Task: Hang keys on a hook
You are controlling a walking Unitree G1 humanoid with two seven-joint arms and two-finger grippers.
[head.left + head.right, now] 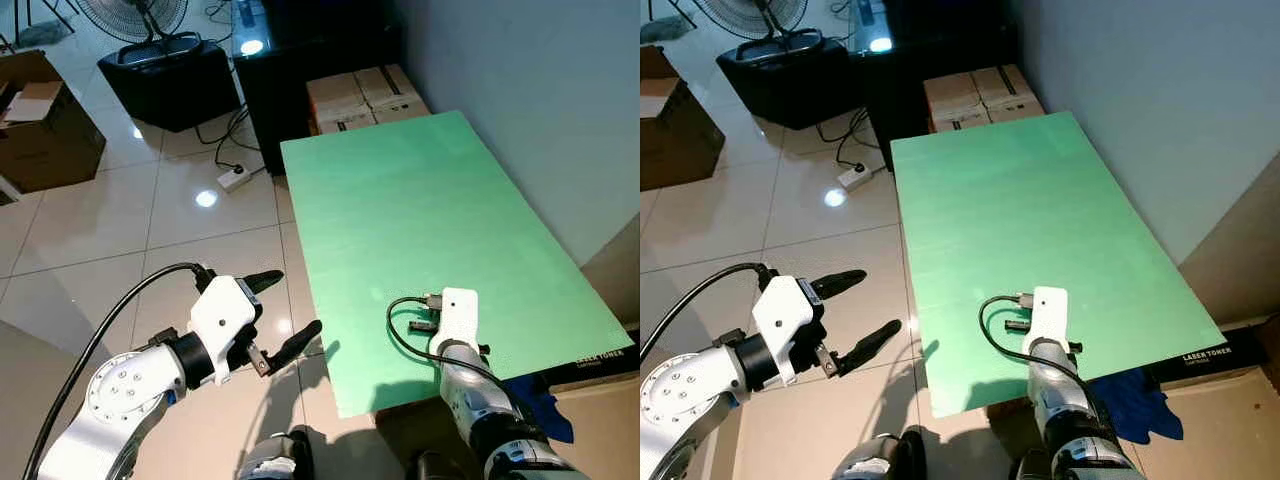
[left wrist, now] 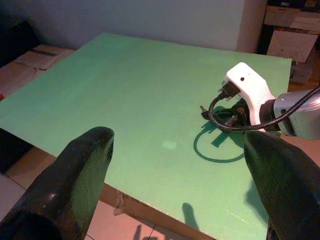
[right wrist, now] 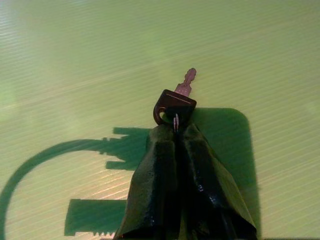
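Note:
A key (image 3: 175,103) with a black head and a small silver ring sits at the tips of my right gripper (image 3: 175,131), which is shut on it. The key blade (image 3: 187,80) points away from the fingers, low over the green table top (image 1: 420,200); whether it touches the surface I cannot tell. From the head camera, that right gripper (image 1: 424,323) is over the table's near end. My left gripper (image 1: 290,306) hangs open over the tiled floor, left of the table's near corner, with nothing between its fingers (image 2: 75,185).
Cardboard boxes (image 1: 365,95) and a dark cabinet (image 1: 300,50) stand beyond the table's far end. A power strip (image 1: 233,178) lies on the tiles, with a fan base (image 1: 165,60) and a brown box (image 1: 40,120) further left. A wall (image 1: 540,90) runs along the right.

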